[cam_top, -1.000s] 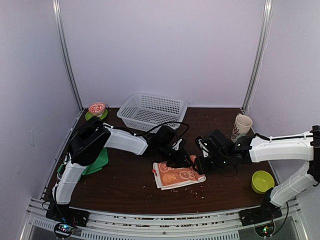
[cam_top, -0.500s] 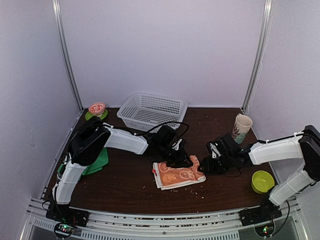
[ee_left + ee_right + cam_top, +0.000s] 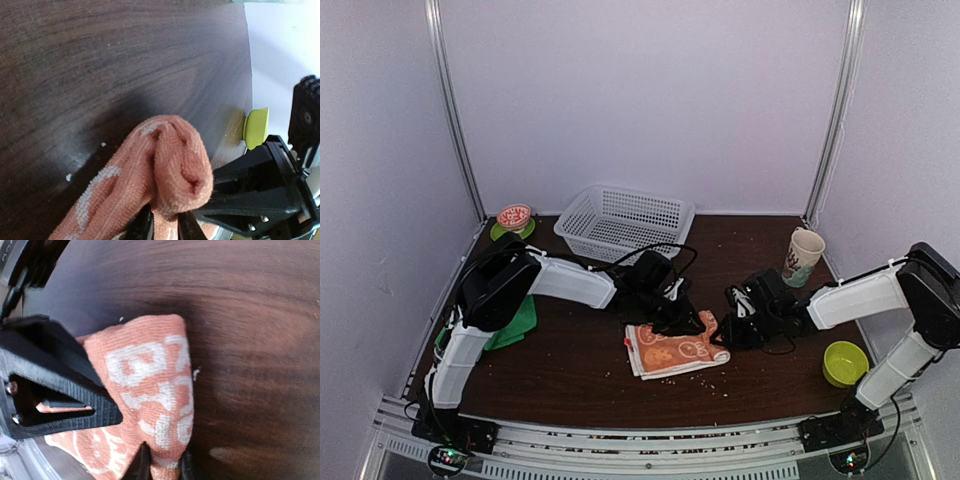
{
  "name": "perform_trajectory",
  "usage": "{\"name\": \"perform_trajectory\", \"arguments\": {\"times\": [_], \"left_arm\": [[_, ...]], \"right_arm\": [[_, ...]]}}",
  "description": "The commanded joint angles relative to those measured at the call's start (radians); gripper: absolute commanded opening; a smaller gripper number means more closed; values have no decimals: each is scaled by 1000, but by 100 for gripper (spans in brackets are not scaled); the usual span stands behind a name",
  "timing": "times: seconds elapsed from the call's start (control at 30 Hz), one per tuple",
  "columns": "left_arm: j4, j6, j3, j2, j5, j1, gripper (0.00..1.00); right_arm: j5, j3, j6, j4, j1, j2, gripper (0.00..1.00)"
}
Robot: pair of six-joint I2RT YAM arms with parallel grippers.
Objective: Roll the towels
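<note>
Right gripper (image 3: 162, 464) back at orange towel (image 3: 150, 375), now pinching corner; left gripper (image 3: 164, 224) pinches far edge. I fear uneven pull slips fold.

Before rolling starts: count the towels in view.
2. The small orange printed cloth towel lies mid-table; the plain bright green cloth towel lies at the left edge, partly hidden under the left arm.
</note>
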Motion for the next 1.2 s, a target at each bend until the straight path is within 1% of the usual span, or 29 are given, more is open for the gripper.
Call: {"name": "perform_trajectory", "arguments": {"times": [0.0, 0.07, 0.23, 0.27, 0.4, 0.57, 0.7, 0.77, 0.87, 1.17], "left_arm": [[2, 12, 20, 12, -7, -1, 19], [-5, 17, 16, 1, -8, -1, 19], [-12, 32, -18, -57, -10, -1, 19], [-10, 35, -33, -72, -10, -1, 19], [17, 34, -106, -144, -17, -1, 19], [39, 37, -163, -211, -30, -1, 19], [94, 24, -178, -216, -29, -1, 19], [133, 8, -172, -205, -20, 0, 19], [159, -7, -138, -175, -3, -2, 19], [142, -21, -11, -56, 32, 1, 19]], "right_arm": [[15, -3, -29, -29, -3, 24, 9], [53, 15, -51, -83, -2, 16, 0], [194, 84, -124, -278, 7, -18, 0], [241, 102, -142, -330, 15, -22, 0], [379, 180, -176, -466, 75, -20, 0], [528, 269, -158, -570, 161, 37, 0], [642, 333, -121, -632, 237, 98, 0], [656, 351, -103, -639, 265, 117, 0], [636, 350, -84, -619, 273, 127, 0], [631, 344, -81, -598, 276, 114, 0]]}}
